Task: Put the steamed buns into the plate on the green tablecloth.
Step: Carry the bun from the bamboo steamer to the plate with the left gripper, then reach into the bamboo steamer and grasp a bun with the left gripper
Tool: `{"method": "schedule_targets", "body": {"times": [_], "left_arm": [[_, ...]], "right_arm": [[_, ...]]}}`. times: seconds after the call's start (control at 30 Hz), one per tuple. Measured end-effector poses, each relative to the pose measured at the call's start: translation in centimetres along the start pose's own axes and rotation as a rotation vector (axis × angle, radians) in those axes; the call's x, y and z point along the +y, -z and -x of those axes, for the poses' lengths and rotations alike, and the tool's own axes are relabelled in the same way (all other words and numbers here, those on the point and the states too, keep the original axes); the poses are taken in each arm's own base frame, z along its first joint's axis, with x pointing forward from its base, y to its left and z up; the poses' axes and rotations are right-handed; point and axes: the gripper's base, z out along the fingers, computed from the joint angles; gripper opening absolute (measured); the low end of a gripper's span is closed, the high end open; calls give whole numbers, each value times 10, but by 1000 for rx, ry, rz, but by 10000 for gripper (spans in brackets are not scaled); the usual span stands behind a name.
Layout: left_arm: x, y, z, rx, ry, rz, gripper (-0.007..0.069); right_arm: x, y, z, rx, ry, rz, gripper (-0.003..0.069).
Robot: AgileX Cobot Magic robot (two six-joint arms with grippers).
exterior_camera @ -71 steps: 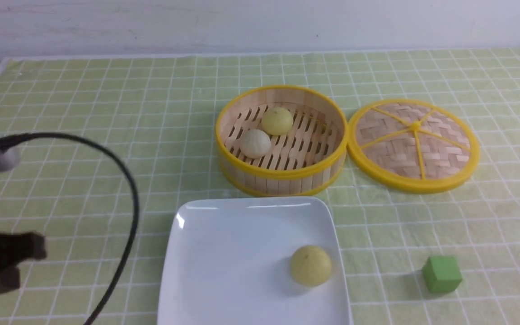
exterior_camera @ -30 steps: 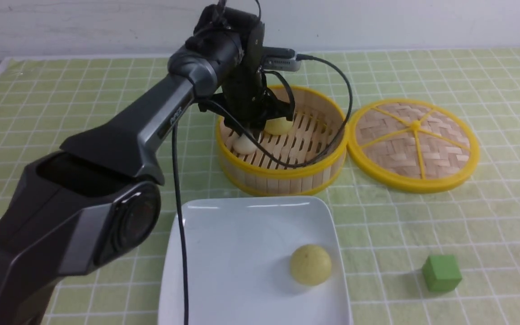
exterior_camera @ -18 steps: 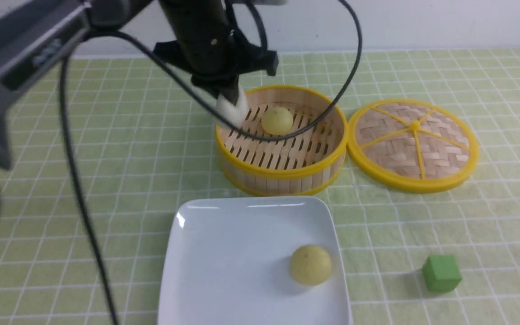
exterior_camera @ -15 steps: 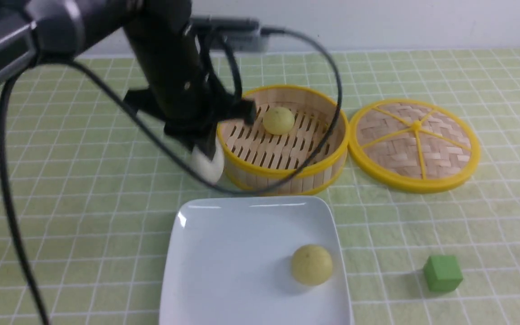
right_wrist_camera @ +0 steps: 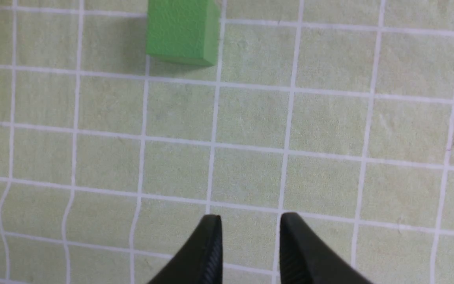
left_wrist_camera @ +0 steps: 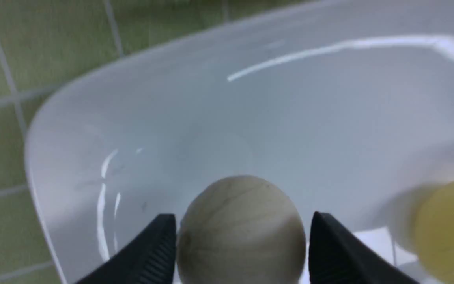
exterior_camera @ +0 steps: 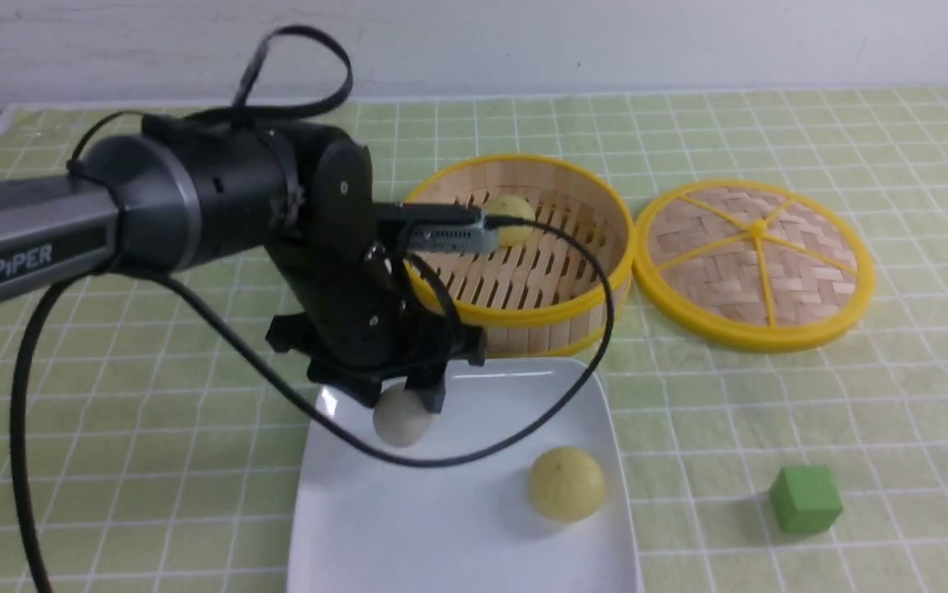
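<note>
**Left end effector (exterior_camera: 400,407) releases grey steamed bun (exterior_camera: 399,423) over plate (exterior_camera: 457,527).**
Upper-centre yellow bun (exterior_camera: 520,235) half hidden behind arm (exterior_camera: 193,198); right end effector (right_wrist_camera: 250,219) slightly parted, empty.

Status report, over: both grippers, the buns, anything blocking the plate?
Left gripper letting go of whitish-grey bun, over plate. Right gripper slightly open, empty. Yellow bun on plate; second yellow bun in steamer basket. Nothing in the way.

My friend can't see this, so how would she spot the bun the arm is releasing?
Find the white plate nearest the camera. Over its far left corner the left gripper releases a bun. It is whitish-grey, unlike the yellow bun beside it.
</note>
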Motion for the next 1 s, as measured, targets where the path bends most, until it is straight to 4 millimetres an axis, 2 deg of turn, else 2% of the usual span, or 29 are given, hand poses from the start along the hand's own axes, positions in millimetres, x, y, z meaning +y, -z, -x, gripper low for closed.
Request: {"method": "schedule_targets", "body": {"times": [0.07, 0.1, 0.2, 0.23, 0.3, 0.33, 0.37, 0.47, 0.5, 0.63, 0.67, 0.7, 0.73, 0.77, 0.8, 0.83, 0.87, 0.93, 1.0], "left_arm": [[-6, 15, 14, -54, 22, -18, 529], [-8, 23, 21, -81, 37, -27, 524], [-14, 38, 36, -110, 72, -41, 429], [-15, 42, 40, -104, 73, -39, 361], [-14, 42, 45, -62, 51, -25, 163], [-14, 41, 45, -59, 47, -24, 147], [-15, 37, 47, -30, 27, -16, 66], [-16, 35, 60, -35, 24, -24, 5], [-16, 38, 63, -45, 26, -28, 3], [-10, 46, 98, -144, 67, -61, 8], [-7, 44, 110, -159, 79, -68, 22], [-6, 44, 110, -156, 81, -67, 24], [-3, 41, 123, -167, 89, -77, 52], [-1, 33, 126, -155, 95, -78, 68], [1, 20, 137, -156, 102, -91, 119], [1, 15, 141, -159, 103, -96, 134], [0, 7, 148, -175, 103, -107, 183], [-1, -9, 157, -187, 102, -119, 286], [-1, -20, 161, -190, 102, -129, 353]], "right_arm": [[0, 0, 0, 1, 0, 0, 230], [0, 0, 0, 1, 0, 0, 232], [0, 0, 0, 1, 0, 0, 235], [0, 0, 0, 1, 0, 0, 237], [0, 0, 0, 0, 0, 0, 237], [0, 0, 0, 0, 0, 0, 237], [0, 0, 0, 0, -1, 1, 237], [1, 0, 0, 0, -6, 11, 239], [1, 0, 0, 0, -6, 13, 238], [3, 0, 0, -1, -6, 31, 239], [3, 0, 0, -1, -8, 34, 239], [3, 0, 0, -1, -8, 34, 239], [3, 0, 0, -1, -8, 34, 239], [3, 0, 0, -1, -8, 34, 239], [3, 0, 0, -2, -7, 34, 239], [3, 0, 0, -2, -7, 34, 239], [3, 0, 0, -2, -7, 34, 239], [3, 0, 0, -2, -6, 34, 240], [3, 0, 0, -2, -6, 34, 239]]}}
